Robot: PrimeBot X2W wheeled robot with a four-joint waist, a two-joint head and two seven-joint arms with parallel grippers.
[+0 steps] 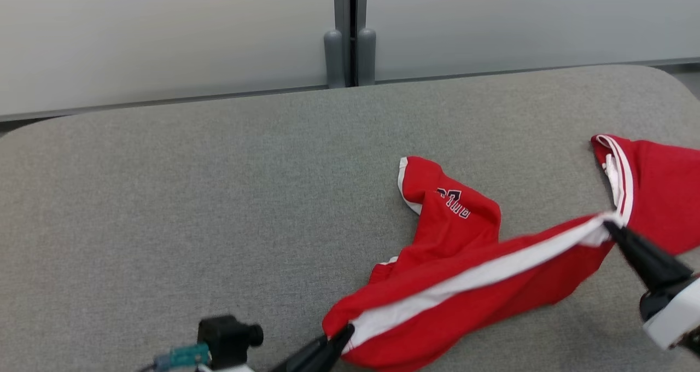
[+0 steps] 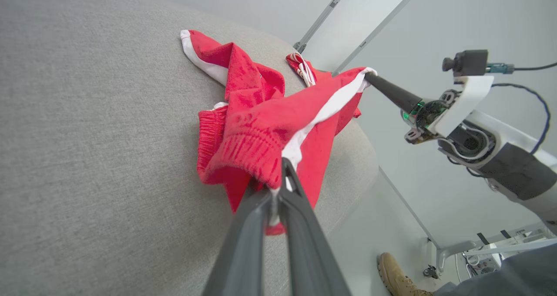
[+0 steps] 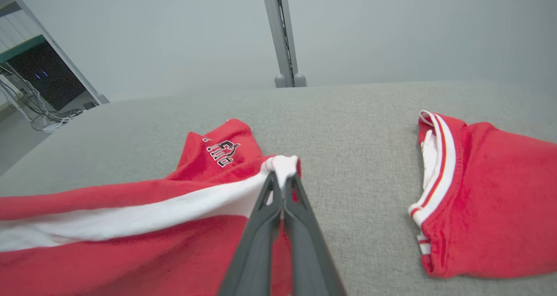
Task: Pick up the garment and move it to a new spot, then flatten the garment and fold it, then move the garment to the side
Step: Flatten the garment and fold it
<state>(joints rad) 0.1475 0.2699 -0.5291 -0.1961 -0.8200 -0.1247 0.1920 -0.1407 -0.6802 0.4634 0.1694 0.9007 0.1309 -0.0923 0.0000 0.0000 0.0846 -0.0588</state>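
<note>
The garment (image 1: pixel 465 273) is red with a white side stripe and dark lettering on one leg. It lies bunched on the grey padded table (image 1: pixel 191 197), right of centre. My left gripper (image 1: pixel 344 333) is shut on its elastic waistband end near the table's front edge. My right gripper (image 1: pixel 610 227) is shut on the far end of the white stripe, which runs taut between the two grips. The left wrist view shows my left gripper (image 2: pixel 280 174) pinching the ribbed band (image 2: pixel 243 148) and my right gripper (image 2: pixel 370 76) beyond. In the right wrist view my right gripper (image 3: pixel 282 178) clamps the white hem.
A second red piece (image 1: pixel 656 191) with white and red trim lies at the table's right edge, close to my right arm. Grey wall panels with a post (image 1: pixel 350 33) stand behind the table. A person's boot (image 2: pixel 394 270) rests on the floor beside the table.
</note>
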